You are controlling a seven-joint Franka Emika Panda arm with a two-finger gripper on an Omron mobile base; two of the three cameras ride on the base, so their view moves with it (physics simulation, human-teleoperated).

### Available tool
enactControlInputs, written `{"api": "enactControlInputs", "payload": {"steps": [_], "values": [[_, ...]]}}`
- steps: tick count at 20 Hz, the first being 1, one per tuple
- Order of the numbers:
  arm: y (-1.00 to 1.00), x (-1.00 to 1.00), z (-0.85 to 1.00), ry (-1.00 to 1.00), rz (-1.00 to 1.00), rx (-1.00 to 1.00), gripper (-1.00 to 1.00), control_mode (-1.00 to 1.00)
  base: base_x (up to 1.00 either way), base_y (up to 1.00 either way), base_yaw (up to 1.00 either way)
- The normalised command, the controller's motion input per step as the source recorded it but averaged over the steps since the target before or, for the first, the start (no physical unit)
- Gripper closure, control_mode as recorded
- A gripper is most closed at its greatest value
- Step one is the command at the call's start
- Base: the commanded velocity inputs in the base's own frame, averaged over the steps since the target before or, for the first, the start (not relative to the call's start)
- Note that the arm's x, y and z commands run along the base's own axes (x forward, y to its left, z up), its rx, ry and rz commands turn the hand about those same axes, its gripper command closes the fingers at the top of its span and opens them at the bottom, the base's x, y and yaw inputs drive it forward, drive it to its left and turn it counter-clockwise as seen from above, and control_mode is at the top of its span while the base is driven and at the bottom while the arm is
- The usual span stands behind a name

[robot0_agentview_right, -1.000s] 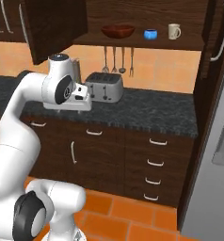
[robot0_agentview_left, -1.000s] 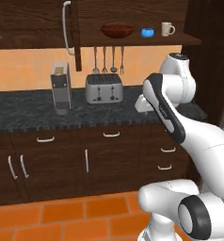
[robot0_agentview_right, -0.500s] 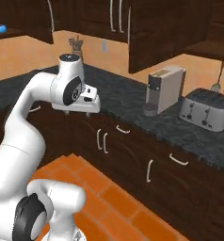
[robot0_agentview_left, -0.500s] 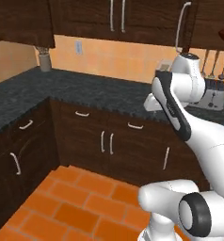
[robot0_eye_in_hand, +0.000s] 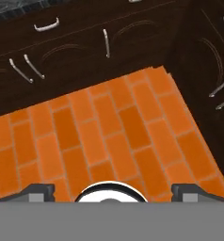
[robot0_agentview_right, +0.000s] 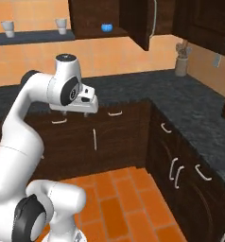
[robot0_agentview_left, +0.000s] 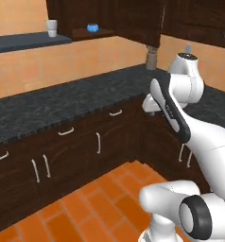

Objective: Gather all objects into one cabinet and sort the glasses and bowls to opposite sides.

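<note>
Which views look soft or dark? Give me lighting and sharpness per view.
Left base view: evenly lit, slightly soft; the blue vessel reads clearly, the dark cabinet loses detail. Right base view: similar flat light, no harsh glare. Hand view: the orange floor tiles are bright, the lower cabinet fronts nearly black.

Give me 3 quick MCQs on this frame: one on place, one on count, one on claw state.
1. Where is the blue vessel?
A. On the cabinet shelf
B. On the counter
C. On the floor

2. How many pale cups stand on the grey slab shelf?
A. One
B. Two
C. Four

3. What does the claw hold?
A. A bowl
B. A mug
C. Nothing

Key: 1 A, it sits on the wooden board high up. 2 B, two pale cups show. 3 C, hand view shows fingertips apart, only floor between.
</note>
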Motion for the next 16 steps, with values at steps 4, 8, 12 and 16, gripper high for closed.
{"api": "enactControlInputs", "payload": {"steps": [4, 8, 12, 16], "values": [[0.00, 0.00, 0.00, 0.00, 0.00, 0.00, -1.00, 1.00, 1.00, -0.37, 0.53], [0.00, 0.00, 0.00, 0.00, 0.00, 0.00, -1.00, 1.00, 0.96, -0.57, 0.22], [0.00, 0.00, 0.00, 0.00, 0.00, 0.00, -1.00, 1.00, 0.98, -0.59, 0.19], [0.00, 0.00, 0.00, 0.00, 0.00, 0.00, -1.00, 1.00, 0.92, -0.25, 0.23]]}}
